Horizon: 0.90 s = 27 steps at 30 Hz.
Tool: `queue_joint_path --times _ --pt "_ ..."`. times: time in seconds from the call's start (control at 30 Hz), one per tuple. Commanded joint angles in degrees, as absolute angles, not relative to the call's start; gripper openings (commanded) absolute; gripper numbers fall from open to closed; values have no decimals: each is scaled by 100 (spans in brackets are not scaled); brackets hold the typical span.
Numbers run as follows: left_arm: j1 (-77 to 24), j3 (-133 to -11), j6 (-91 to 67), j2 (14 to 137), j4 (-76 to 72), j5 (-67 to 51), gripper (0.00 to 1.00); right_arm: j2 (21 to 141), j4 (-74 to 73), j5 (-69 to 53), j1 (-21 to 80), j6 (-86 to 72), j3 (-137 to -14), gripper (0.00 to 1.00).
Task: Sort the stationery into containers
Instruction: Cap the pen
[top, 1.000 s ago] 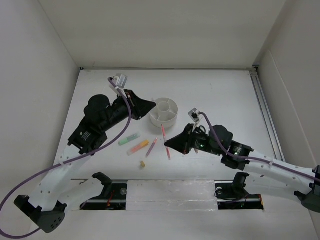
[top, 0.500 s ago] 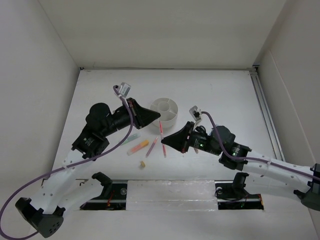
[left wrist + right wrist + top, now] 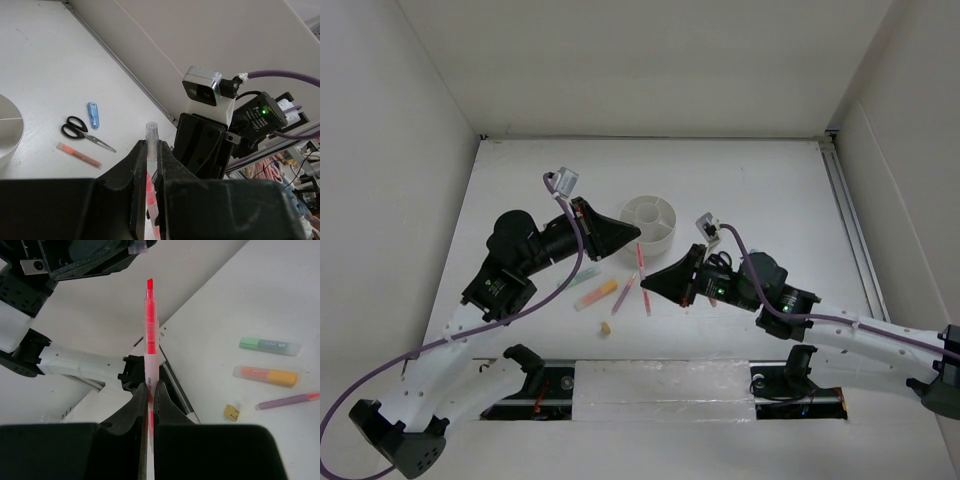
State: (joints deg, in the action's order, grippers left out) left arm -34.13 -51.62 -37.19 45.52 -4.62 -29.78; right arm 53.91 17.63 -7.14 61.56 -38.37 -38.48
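My right gripper (image 3: pixel 648 285) is shut on a red pen (image 3: pixel 150 335), which stands up from the fingers with its red tip bare. Just beyond that tip, my left gripper (image 3: pixel 628 236) is shut on a small clear cap (image 3: pixel 151 136), with the red pen (image 3: pixel 149 192) showing below it. The round white organizer (image 3: pixel 650 221) stands right behind the left gripper. On the table lie a green highlighter (image 3: pixel 270 345), an orange highlighter (image 3: pixel 267 375), a thin pink pen (image 3: pixel 287 401) and a yellowish eraser bit (image 3: pixel 231 411). In the left wrist view, scissors (image 3: pixel 82 131), a blue highlighter (image 3: pixel 93 115) and another red pen (image 3: pixel 77 154) lie beside the organizer's rim (image 3: pixel 11 135).
White walls close the table at the back and on both sides. A metal rail (image 3: pixel 848 225) runs along the right edge. The arm bases and a taped strip (image 3: pixel 660 390) line the near edge. A purple cable (image 3: pixel 570 262) hangs over the left arm.
The two grippers have drawn together in front of the organizer. The right gripper has carried the red pen up and to the left, so its top end now meets the left gripper's tips.
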Motion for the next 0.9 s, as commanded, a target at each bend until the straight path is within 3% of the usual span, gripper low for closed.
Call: queue_joint_path --times 0.0,0.87 --pt "-3428 -5106 -3735 4438 -870 -3146 0 5256 2109 -668 6196 -3788 -3920 0" --pt "-3428 -5001 -3735 4491 -870 -3261 0 5203 1995 -510 6196 -3683 -4078 0"
